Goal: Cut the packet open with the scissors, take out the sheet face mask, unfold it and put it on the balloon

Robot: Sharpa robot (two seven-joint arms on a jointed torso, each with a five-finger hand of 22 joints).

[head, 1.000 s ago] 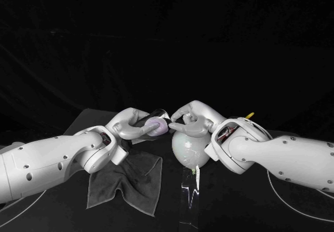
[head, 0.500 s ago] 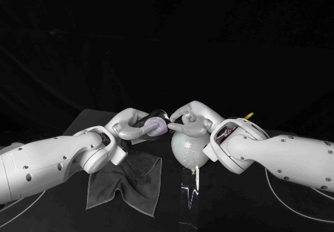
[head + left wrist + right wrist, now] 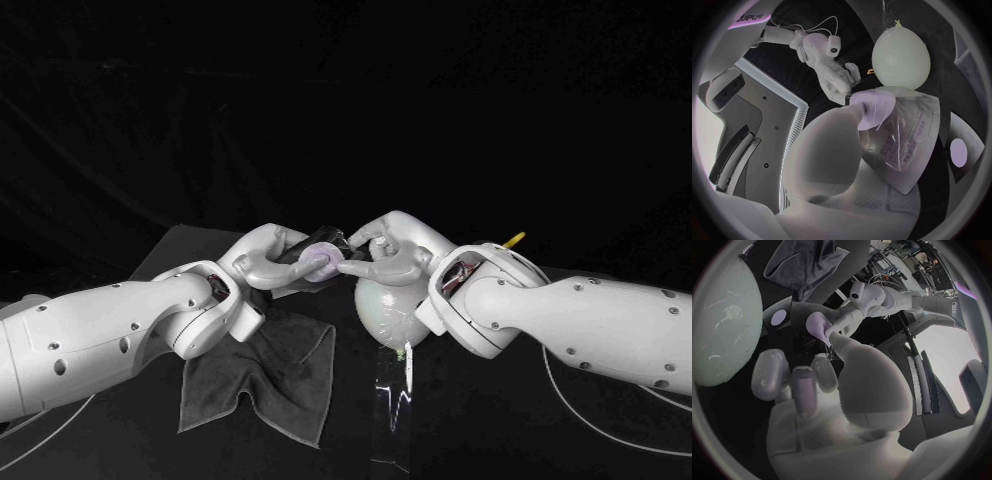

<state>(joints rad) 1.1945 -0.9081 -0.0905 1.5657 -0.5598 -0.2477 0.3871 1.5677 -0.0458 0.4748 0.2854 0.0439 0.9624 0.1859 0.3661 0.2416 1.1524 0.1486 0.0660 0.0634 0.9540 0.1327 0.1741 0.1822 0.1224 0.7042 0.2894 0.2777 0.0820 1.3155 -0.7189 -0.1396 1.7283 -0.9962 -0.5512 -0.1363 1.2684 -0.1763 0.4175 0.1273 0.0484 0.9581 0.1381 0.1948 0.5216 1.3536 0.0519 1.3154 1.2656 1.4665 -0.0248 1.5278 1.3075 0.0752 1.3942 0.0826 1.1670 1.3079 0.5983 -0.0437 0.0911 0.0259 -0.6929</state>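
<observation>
A: Location of the clear plastic mask packet (image 3: 907, 135)?
B: Pinched in the raised left hand (image 3: 274, 262), close to the pale oval balloon (image 3: 382, 308) lying on the black tabletop (image 3: 195, 245).
A: Right hand (image 3: 389, 252)?
B: Fingers curled at the packet's edge; whether they grip it cannot be told.

We see two thick white arms: the left arm (image 3: 101, 330) fills the lower left of the frame, the right arm (image 3: 591, 325) the lower right. Their smooth, rounded shells carry small dark screws (image 3: 55, 345) set in shallow dimples. At the right wrist a gap in the shell shows dark and red parts (image 3: 459, 278). The left hand (image 3: 274, 262) and right hand (image 3: 387, 255) are silver-grey, with plump, rounded fingers (image 3: 770, 375). A thin white cable (image 3: 557, 388) trails under the right arm. In the left wrist view the robot's body bears dark lettering (image 3: 750, 18).
</observation>
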